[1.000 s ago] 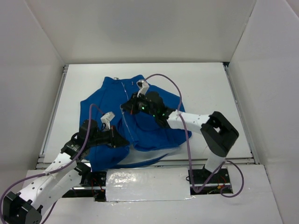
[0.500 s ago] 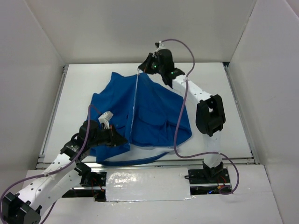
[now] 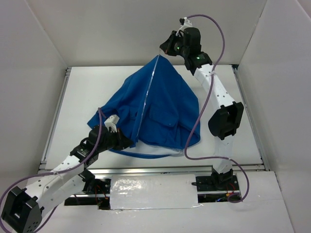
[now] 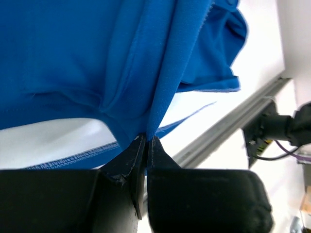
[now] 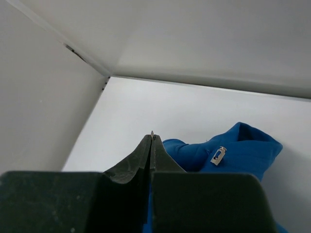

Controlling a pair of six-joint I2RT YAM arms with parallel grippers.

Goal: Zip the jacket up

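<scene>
Your right claw [image 3: 163,50] is pinched shut on the top of the jacket [image 3: 167,97], tenting it above the worktop [image 3: 87,87], while the left claw [image 4: 146,139] clamps the bottom hem. The zipper [image 3: 147,97] looks closed almost end to end, so probably only the release is left.

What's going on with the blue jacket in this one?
Two arms are stretching the jacket between them. The left tool is shut on a fold at the bottom hem, near the front of the table. The right tool, also shut, holds the top end raised toward the back wall. The light zipper runs as a taut line from one tool to the other and looks closed along most of that length; the very top cannot be made out.
</scene>
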